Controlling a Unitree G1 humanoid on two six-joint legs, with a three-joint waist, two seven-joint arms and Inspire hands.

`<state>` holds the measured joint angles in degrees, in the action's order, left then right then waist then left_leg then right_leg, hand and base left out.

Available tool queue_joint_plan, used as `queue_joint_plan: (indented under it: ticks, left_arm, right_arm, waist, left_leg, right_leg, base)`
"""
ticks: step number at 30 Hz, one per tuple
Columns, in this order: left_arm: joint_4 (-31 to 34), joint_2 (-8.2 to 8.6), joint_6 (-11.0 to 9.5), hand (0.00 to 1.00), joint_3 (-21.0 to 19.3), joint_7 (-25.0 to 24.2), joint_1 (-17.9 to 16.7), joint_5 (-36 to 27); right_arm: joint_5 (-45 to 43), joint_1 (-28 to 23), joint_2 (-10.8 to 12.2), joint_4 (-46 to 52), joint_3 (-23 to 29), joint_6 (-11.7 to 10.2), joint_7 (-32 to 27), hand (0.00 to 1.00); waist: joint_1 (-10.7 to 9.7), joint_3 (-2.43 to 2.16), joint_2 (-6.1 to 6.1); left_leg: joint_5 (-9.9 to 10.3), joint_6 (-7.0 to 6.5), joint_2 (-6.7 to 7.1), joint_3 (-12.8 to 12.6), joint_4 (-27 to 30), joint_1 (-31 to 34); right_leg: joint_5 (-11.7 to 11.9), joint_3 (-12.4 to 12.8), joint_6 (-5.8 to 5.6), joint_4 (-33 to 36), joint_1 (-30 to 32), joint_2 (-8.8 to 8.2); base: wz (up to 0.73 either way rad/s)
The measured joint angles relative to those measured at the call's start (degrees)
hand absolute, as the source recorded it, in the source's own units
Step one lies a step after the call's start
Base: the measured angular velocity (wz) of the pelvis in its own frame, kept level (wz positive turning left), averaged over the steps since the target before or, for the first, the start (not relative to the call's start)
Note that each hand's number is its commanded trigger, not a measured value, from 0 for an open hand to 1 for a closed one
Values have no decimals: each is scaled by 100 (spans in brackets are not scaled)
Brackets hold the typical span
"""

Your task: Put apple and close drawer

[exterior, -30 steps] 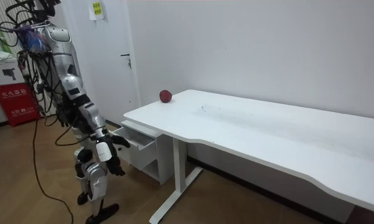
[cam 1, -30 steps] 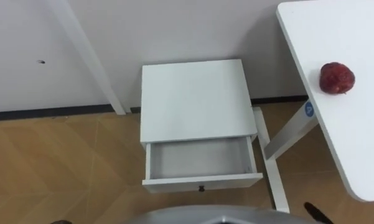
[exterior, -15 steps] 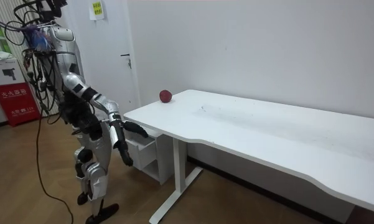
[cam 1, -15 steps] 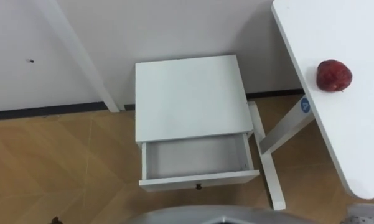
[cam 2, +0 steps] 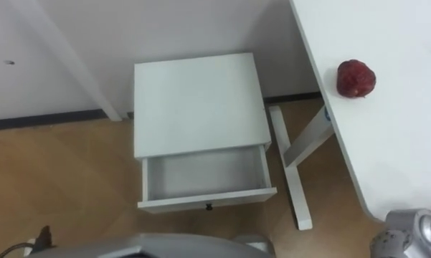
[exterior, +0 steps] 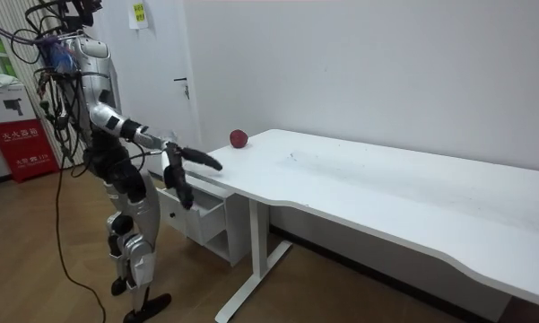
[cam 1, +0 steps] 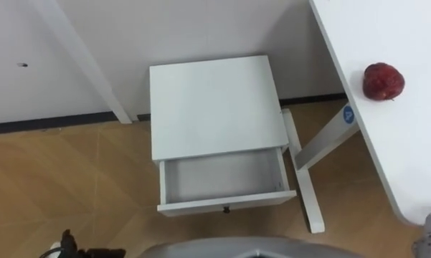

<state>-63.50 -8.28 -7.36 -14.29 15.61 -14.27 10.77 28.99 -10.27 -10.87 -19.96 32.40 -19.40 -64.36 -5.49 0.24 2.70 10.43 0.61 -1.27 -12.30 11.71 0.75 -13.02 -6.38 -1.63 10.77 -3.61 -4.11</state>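
A dark red apple (cam 1: 384,80) lies on the white desk (cam 1: 416,158) near its left edge, also seen as the apple (exterior: 239,138) on the desk's corner in the room view. Below and left of it stands a small white cabinet (cam 1: 215,107) with its drawer (cam 1: 222,179) pulled out and nothing inside. I stand in front of the cabinet. My right hand (exterior: 200,161) reaches forward at desk height with straight fingers, short of the apple. My left hand (exterior: 179,186) hangs lower with relaxed fingers, above the floor left of the cabinet.
The desk's white leg and foot (cam 1: 305,179) stand just right of the cabinet. A white door frame runs down the wall to the left. Wooden floor (cam 1: 64,186) lies open left of the cabinet. My right forearm (cam 2: 409,231) shows at the lower right.
Only the right arm has risen: the right hand went from hip height up to desk height towards the apple, the left hand stayed at about the same height beside the drawer. The eye view has shifted slightly.
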Motion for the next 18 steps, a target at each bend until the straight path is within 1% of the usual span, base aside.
queue_joint_plan:
  ticks: [1, 2, 4, 7, 9, 11, 14, 16, 18]
  left_arm:
    - [-30, -9, -10, 0, 0, 5, 7, 0]
    - [-67, -27, -16, 0, 0, 14, 20, 3]
    - [-72, -41, -16, 0, 23, 25, -14, 2]
    - [-70, -68, -14, 0, 229, 47, -62, 5]
    - [-70, -69, -13, 0, 341, 37, -22, 7]
    - [-68, -69, -12, 0, 363, -8, 19, 5]
    - [-53, -74, -15, 0, 523, -127, 38, 4]
    - [-53, -74, -12, 0, 617, -154, 25, 4]
    - [-53, -71, -7, 0, 648, -164, 3, 15]
  right_arm:
    - [-147, 0, -20, 92, -27, -19, -71, 0]
    - [-489, -1, -33, 215, -48, -62, -177, 0]
    - [-939, 5, -38, 390, -126, -64, -273, 0]
    - [-1504, 12, -38, 725, -396, -59, -258, 0]
    - [-1851, 20, -38, 901, -518, -54, -86, 0]
    - [-2079, 24, -41, 1035, -602, -47, 39, 0]
    - [-2417, -2, -42, 1266, -809, -39, 401, 0]
    - [-2455, -30, -39, 1461, -985, 4, 644, 0]
    - [-2457, -43, -32, 1624, -1231, 55, 942, 0]
  waist:
    - [29, -1, 2]
    - [91, -3, 12]
    - [134, -8, 21]
    - [158, -12, 20]
    - [177, -13, 26]
    - [216, -19, 43]
    - [263, -20, 41]
    - [279, -20, 34]
    - [291, -5, 52]
  left_leg:
    - [0, 0, 0, -1, 0, -1]
    - [0, 0, 0, 0, -1, -1]
    - [0, 0, 1, 0, -4, -1]
    - [0, 0, 1, 8, -10, 25]
    - [0, 1, 1, 32, -8, 54]
    - [0, 1, 1, 32, -8, 50]
    - [0, 1, 1, 37, -23, 37]
    - [-1, 1, 1, 37, -29, 21]
    - [-1, 1, 0, 36, -37, -22]
  right_leg:
    - [0, 9, 0, -5, 1, 2]
    - [0, 6, 0, -7, 5, 3]
    - [1, 2, 0, -7, 4, 3]
    - [1, -19, -1, 4, 34, 3]
    - [1, -41, 0, 8, 56, 3]
    - [1, -49, 0, 8, 50, 3]
    - [2, -70, 0, 5, 40, 3]
    - [2, -69, 0, 1, 31, 3]
    - [4, -69, 0, -13, -17, 3]
  base:
    - [0]
    - [0]
    - [0]
    - [1]
    - [4]
    - [0]
    - [0]
    - [0]
    - [0]
